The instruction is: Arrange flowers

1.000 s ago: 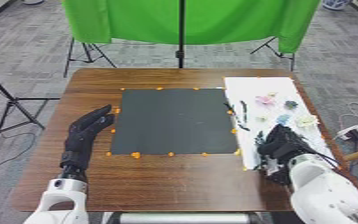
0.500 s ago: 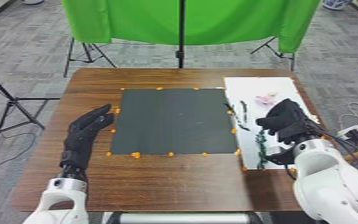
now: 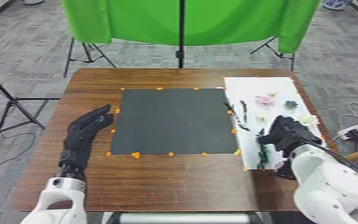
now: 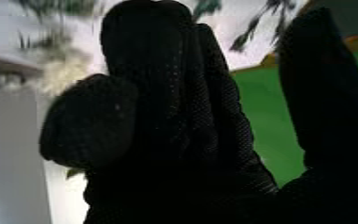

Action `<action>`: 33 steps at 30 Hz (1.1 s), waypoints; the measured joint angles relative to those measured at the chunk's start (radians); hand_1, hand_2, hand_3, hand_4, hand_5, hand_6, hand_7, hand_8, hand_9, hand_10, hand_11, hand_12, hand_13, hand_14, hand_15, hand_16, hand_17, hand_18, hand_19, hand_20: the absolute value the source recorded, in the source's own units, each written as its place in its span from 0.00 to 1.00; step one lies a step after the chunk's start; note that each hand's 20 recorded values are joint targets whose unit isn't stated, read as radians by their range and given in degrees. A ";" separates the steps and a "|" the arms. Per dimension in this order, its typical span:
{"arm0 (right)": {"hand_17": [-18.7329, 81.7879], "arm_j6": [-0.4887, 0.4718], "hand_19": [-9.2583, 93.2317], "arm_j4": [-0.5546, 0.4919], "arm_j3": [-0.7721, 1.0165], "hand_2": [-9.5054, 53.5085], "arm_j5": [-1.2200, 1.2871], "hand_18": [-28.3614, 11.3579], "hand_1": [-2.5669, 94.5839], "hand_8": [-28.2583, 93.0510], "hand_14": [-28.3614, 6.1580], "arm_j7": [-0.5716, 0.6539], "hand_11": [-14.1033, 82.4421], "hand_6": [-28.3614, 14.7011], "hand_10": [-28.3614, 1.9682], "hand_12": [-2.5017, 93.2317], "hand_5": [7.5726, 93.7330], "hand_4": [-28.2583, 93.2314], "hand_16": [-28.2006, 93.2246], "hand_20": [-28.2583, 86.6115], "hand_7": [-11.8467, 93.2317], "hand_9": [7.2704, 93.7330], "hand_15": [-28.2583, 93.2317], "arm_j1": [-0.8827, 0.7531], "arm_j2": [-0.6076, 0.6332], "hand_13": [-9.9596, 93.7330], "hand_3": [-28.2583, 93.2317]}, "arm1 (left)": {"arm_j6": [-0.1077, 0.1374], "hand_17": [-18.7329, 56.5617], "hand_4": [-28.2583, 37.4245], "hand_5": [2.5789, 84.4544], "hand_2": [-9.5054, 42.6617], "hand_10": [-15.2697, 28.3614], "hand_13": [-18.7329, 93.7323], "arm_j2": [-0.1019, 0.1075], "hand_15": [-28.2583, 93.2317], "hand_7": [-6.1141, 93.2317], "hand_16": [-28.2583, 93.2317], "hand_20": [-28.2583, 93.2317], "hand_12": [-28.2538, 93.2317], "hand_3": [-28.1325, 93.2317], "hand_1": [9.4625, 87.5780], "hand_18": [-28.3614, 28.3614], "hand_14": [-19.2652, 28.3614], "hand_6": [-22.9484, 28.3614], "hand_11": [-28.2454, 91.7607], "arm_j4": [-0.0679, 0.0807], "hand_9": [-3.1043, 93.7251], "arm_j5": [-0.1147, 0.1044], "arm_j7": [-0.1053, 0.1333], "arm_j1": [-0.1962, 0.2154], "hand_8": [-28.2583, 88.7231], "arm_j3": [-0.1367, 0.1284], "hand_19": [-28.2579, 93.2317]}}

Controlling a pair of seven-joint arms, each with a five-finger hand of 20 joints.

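A pink flower (image 3: 264, 100), a cream flower (image 3: 309, 120) and a grey-green flower (image 3: 291, 105) lay on the white sheet (image 3: 251, 85), beside the dark mat (image 3: 171, 120). The right hand (image 3: 286, 132), fingers partly curled, partly hid the sheet; the left hand's (image 3: 84, 129) fingers were straight.

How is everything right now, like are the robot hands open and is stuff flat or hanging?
Left robot hand: open
Right robot hand: partly open, over the white sheet
White sheet: lying flat
Dark square mat: lying flat
Pink flower: lying on the sheet
Green cloth: hanging
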 measured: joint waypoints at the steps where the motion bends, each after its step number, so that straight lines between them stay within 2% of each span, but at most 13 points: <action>1: 0.90 0.001 0.91 0.003 -0.005 0.00 -0.003 0.67 0.44 0.18 0.67 0.000 0.29 0.42 0.28 0.20 0.76 0.17 0.48 0.55 0.21 0.87 0.59 -0.001 -0.002 0.99 0.67 | -0.002 0.26 0.15 0.56 0.13 0.64 0.46 0.000 0.43 0.19 0.24 0.42 0.34 0.74 0.31 0.74 0.74 0.50 0.38 -0.001 0.50 0.001 -0.002 0.000 0.19 0.000 0.34; 8: 0.90 -0.010 0.89 0.049 -0.068 0.00 -0.068 0.68 0.46 0.18 0.68 0.013 0.29 0.42 0.27 0.20 0.77 0.17 0.48 0.54 0.21 0.87 0.58 0.010 -0.015 0.99 0.67 | -0.013 0.26 0.15 0.55 0.13 0.64 0.46 -0.001 0.43 0.19 0.24 0.42 0.34 0.73 0.31 0.74 0.75 0.50 0.38 -0.006 0.50 0.005 -0.015 0.005 0.19 -0.001 0.34; 13: 0.92 -0.008 0.87 0.069 -0.115 0.00 -0.120 0.68 0.52 0.19 0.70 0.023 0.34 0.47 0.33 0.21 0.81 0.17 0.47 0.56 0.23 0.92 0.60 0.040 -0.026 1.00 0.67 | -0.013 0.26 0.15 0.55 0.13 0.64 0.46 -0.001 0.43 0.19 0.24 0.42 0.34 0.73 0.32 0.74 0.75 0.50 0.38 -0.013 0.50 0.008 -0.021 0.016 0.19 -0.004 0.34; 15: 0.93 -0.003 0.86 0.079 -0.134 0.00 -0.130 0.69 0.55 0.24 0.70 0.025 0.35 0.48 0.35 0.22 0.82 0.18 0.45 0.57 0.23 0.94 0.61 0.057 -0.028 1.00 0.66 | -0.013 0.26 0.15 0.55 0.14 0.64 0.46 -0.001 0.43 0.19 0.24 0.42 0.34 0.73 0.32 0.74 0.75 0.50 0.38 -0.015 0.50 0.011 -0.024 0.018 0.19 -0.004 0.34; 17: 0.94 0.002 0.85 0.092 -0.152 0.00 -0.142 0.69 0.81 0.35 0.71 0.025 0.32 0.47 0.41 0.29 0.83 0.47 0.44 0.60 0.22 0.96 0.62 0.076 -0.029 1.00 0.22 | -0.013 0.26 0.15 0.55 0.14 0.64 0.46 -0.002 0.43 0.19 0.24 0.42 0.34 0.73 0.32 0.74 0.75 0.50 0.38 -0.015 0.50 0.012 -0.027 0.019 0.19 -0.004 0.34; 18: 0.94 0.006 0.84 0.099 -0.160 0.00 -0.149 0.70 0.90 0.38 0.72 0.024 0.29 0.47 0.46 0.34 0.85 0.58 0.44 0.61 0.22 0.98 0.62 0.084 -0.029 1.00 0.08 | -0.013 0.26 0.15 0.55 0.14 0.64 0.46 -0.003 0.43 0.19 0.24 0.42 0.34 0.73 0.32 0.74 0.75 0.50 0.38 -0.016 0.50 0.013 -0.029 0.020 0.19 -0.004 0.34; 19: 0.94 0.010 0.84 0.104 -0.165 0.00 -0.154 0.70 0.94 0.39 0.72 0.022 0.27 0.48 0.48 0.36 0.85 0.62 0.43 0.62 0.22 0.99 0.62 0.089 -0.031 1.00 0.02 | -0.013 0.26 0.15 0.55 0.14 0.64 0.46 -0.004 0.43 0.19 0.24 0.42 0.34 0.73 0.32 0.74 0.75 0.50 0.38 -0.016 0.50 0.014 -0.031 0.020 0.19 -0.004 0.34; 24: 0.96 0.035 0.83 0.118 -0.170 0.00 -0.166 0.70 0.98 0.42 0.75 0.008 0.32 0.51 0.54 0.41 0.87 0.69 0.42 0.63 0.25 1.00 0.64 0.093 -0.047 1.00 0.00 | -0.014 0.26 0.15 0.55 0.14 0.65 0.46 -0.007 0.43 0.19 0.24 0.42 0.33 0.73 0.32 0.74 0.75 0.50 0.38 -0.018 0.50 0.018 -0.036 0.021 0.19 -0.006 0.34; 33: 0.97 0.144 0.85 0.128 -0.159 0.00 -0.170 0.70 0.99 0.44 0.78 -0.021 0.37 0.51 0.58 0.43 0.88 0.72 0.40 0.65 0.27 1.00 0.69 0.056 -0.059 1.00 0.01 | -0.014 0.26 0.15 0.55 0.14 0.65 0.45 -0.012 0.43 0.19 0.24 0.42 0.33 0.73 0.32 0.74 0.75 0.50 0.38 -0.022 0.50 0.018 -0.049 0.024 0.19 -0.008 0.34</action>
